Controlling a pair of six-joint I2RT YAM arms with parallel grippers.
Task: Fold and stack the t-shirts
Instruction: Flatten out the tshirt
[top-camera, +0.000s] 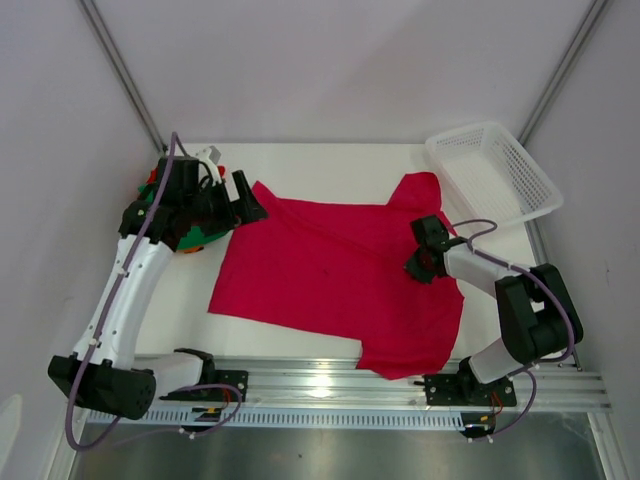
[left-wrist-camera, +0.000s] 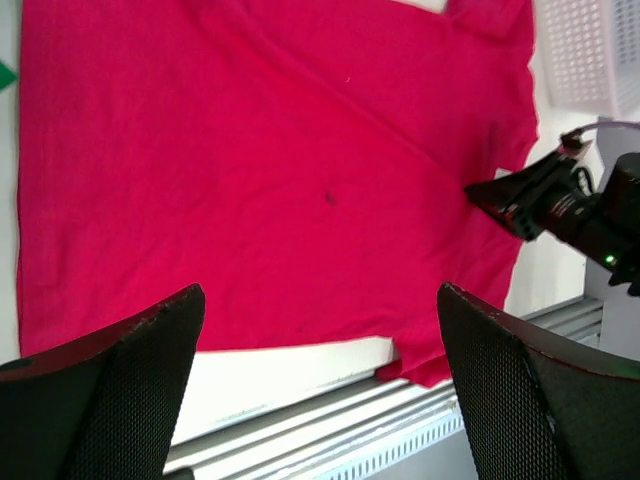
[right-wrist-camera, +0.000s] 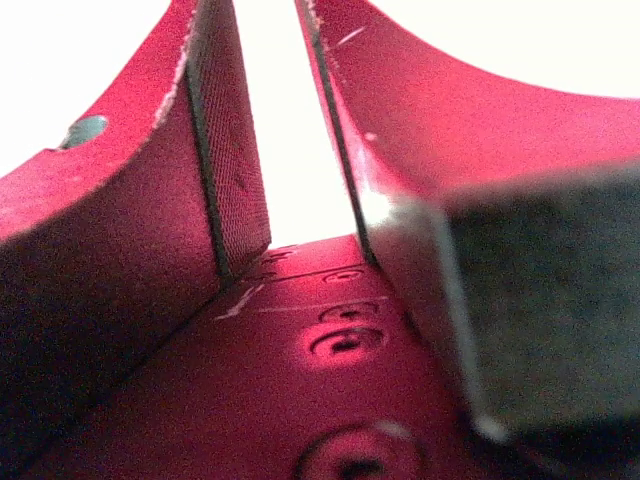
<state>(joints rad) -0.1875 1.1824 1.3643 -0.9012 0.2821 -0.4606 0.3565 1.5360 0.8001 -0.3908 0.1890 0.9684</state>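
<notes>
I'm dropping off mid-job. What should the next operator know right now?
Left end effector: open, empty, raised at back-left.
Right end effector: down on the right side of the red shirt; can't tell if it's pinching cloth.
Red shirt: spread out in the middle, unfolded.
Green cloth peeks out at back-left.
Basket: back-right.
Done: shirt laid out.
Left: fold it, then stack.

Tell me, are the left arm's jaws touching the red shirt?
Apart. The left wrist view shows the left gripper, jaws open, hanging high over the red t-shirt, its whole spread far below.
</notes>
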